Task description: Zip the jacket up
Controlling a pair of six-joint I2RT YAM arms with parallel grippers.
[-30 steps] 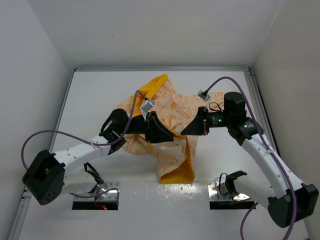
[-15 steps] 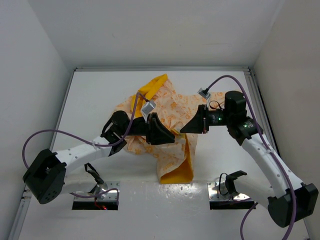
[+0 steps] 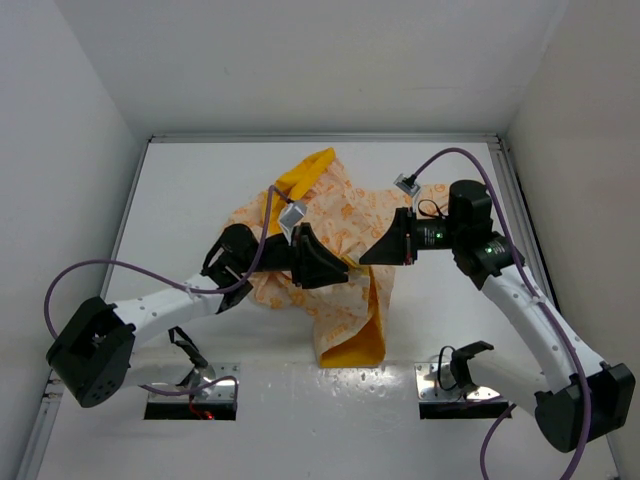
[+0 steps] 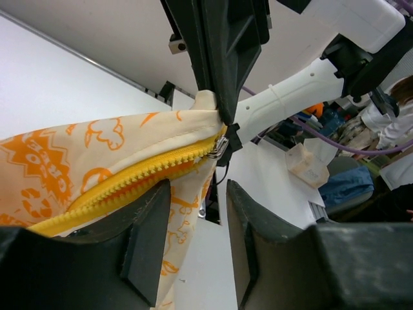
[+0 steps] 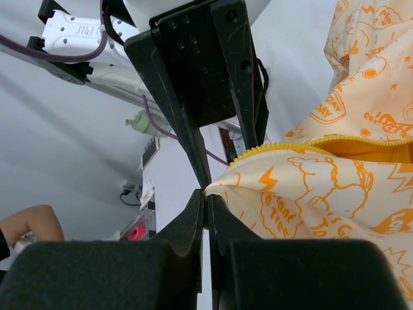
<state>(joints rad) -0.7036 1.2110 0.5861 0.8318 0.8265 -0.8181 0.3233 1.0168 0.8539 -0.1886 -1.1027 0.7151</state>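
Right end effector (image 5: pixel 205 195) pinches jacket (image 3: pixel 345 215) edge beside slider (image 4: pixel 217 147), left end effector (image 4: pixel 193 194) open; I judge the zip still mostly open, the rest hidden

You're in robotics lab: plain white panel walls (image 3: pixel 300 70) box in white tabletop (image 3: pixel 200 190), purple cables (image 3: pixel 455 152) loose, cluttered white bench (image 4: pixel 271 187) beyond.

Top camera looks down; wrist cameras face each other closely, sharing the jacket (image 4: pixel 77 155).
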